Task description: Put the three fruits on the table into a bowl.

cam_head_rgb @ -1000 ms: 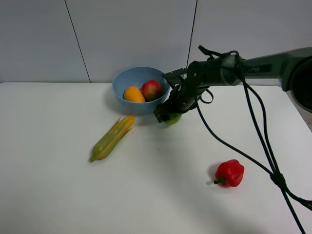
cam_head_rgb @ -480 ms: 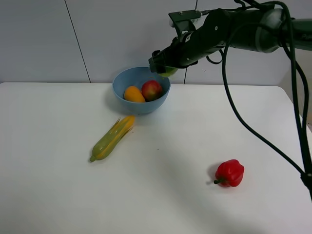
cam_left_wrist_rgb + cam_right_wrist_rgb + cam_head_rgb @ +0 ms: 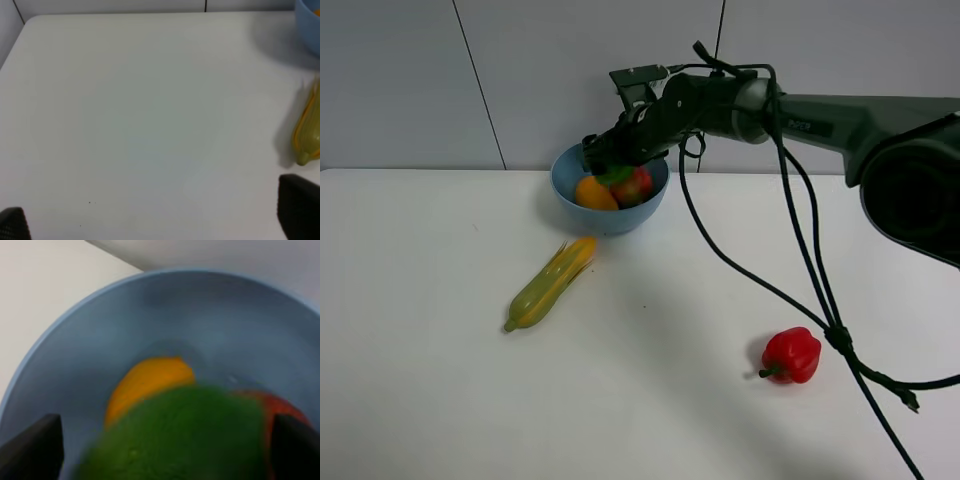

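Note:
The light-blue bowl (image 3: 610, 220) stands at the back of the white table (image 3: 420, 350), with the mango (image 3: 594, 193) and the pomegranate (image 3: 638, 187) inside it. My right gripper (image 3: 610, 160) hangs over the bowl's rim. The green lime (image 3: 617, 176) is just under its fingers, above the other two fruits. In the right wrist view the lime (image 3: 185, 435) is blurred and fills the space between the spread fingertips (image 3: 30, 445) with small gaps either side, over the mango (image 3: 150, 380), pomegranate (image 3: 280, 410) and bowl wall (image 3: 100, 330). My left gripper (image 3: 155, 220) is open over bare table.
A green-yellow corn cob (image 3: 550, 283) lies in front of the bowl to its left, also at the edge of the left wrist view (image 3: 310, 135). A red bell pepper (image 3: 791, 355) sits front right. The right arm's cables trail down past the pepper.
My right gripper lifted the lime from the table beside the bowl, carried it up and left, and came down over the bowl. Its fingers have now spread away from the lime.

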{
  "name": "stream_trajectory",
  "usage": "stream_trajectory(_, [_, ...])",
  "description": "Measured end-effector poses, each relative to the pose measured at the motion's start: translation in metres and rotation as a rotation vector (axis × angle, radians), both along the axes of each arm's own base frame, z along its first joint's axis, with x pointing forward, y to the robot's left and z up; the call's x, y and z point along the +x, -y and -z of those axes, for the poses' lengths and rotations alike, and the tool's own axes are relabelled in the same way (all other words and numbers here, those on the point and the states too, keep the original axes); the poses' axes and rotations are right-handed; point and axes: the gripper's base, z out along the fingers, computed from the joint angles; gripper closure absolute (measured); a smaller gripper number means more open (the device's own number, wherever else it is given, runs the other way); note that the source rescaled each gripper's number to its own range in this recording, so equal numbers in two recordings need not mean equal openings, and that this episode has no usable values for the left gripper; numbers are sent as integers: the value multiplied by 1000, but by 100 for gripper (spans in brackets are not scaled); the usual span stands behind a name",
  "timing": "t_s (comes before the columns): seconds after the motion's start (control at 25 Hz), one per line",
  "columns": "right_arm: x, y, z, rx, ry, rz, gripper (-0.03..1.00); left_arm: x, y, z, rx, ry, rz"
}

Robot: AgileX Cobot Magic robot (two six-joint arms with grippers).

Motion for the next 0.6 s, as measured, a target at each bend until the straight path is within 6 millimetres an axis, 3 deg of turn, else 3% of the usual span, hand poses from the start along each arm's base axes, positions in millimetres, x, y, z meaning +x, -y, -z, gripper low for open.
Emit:
stream_trajectory(0.08, [2, 0, 1, 25, -2, 27, 40, 0, 0, 0, 0, 0, 0])
stream_trajectory(0.2, [2, 1, -5, 41, 2, 38, 37, 0, 0, 0, 0, 0, 0])
stream_trajectory(0.32, [-3, 4, -30, 51, 19, 29, 37, 0, 0, 0, 0, 0, 0])
stream_trajectory(0.48, [-19, 21, -107, 100, 149, 12, 36, 0, 0, 0, 0, 0, 0])
stream_trajectory(0.6, [-40, 49, -181, 156, 292, 30, 36, 0, 0, 0, 0, 0, 0])
